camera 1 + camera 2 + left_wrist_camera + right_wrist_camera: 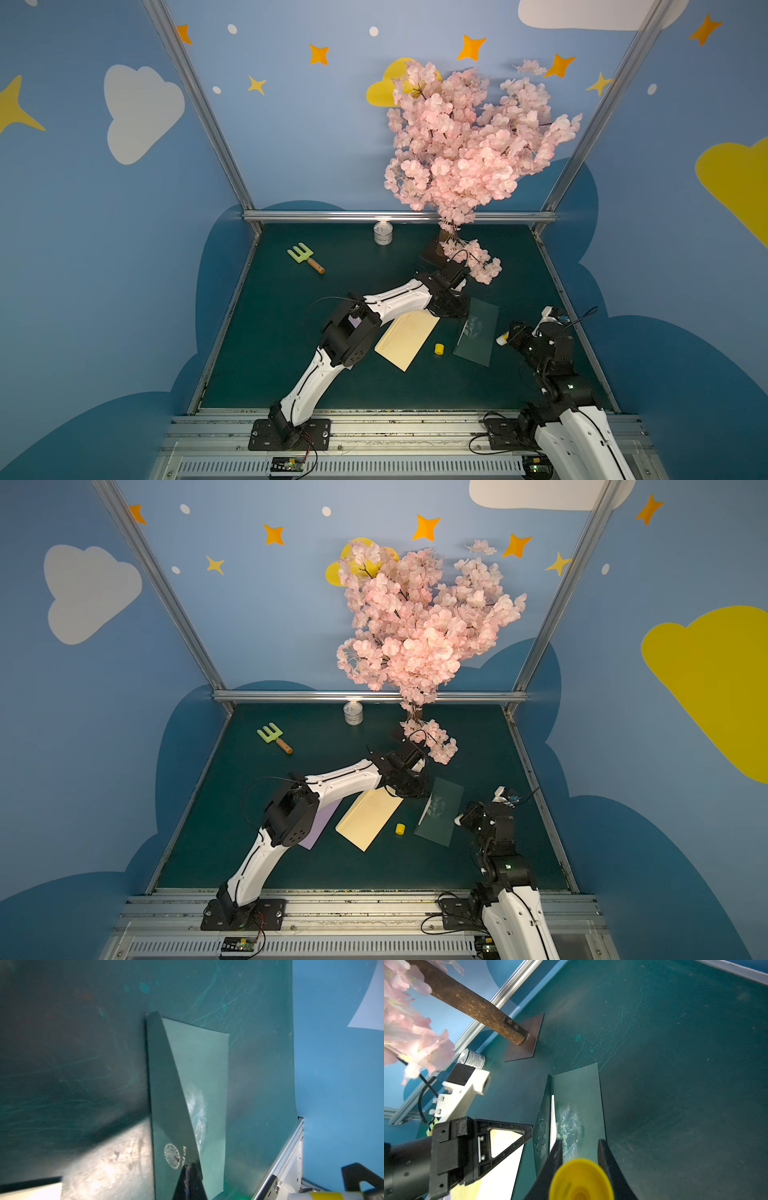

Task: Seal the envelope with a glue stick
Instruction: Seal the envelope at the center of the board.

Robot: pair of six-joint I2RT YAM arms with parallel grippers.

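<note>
Now left jaws pinch envelope (199,1068) flap edge (raised); cap (439,348) near.

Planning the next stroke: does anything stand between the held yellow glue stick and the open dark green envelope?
Nothing visible does. The yellow cylindrical glue stick faces the smeared panel of the dark green paper envelope; the left end effector pinches its flap upright, aside.

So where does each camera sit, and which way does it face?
Top views: high behind the robot, looking down on the green table; left arm and right arm show.
Left wrist: rides its arm, facing along the left claw, which pinches the green envelope by its flap.
Right wrist: rides its arm, facing past the right claw, which grips the glue stick.
Shared: both wrist views show the envelope's whitish smear; the top views nearly match.
</note>
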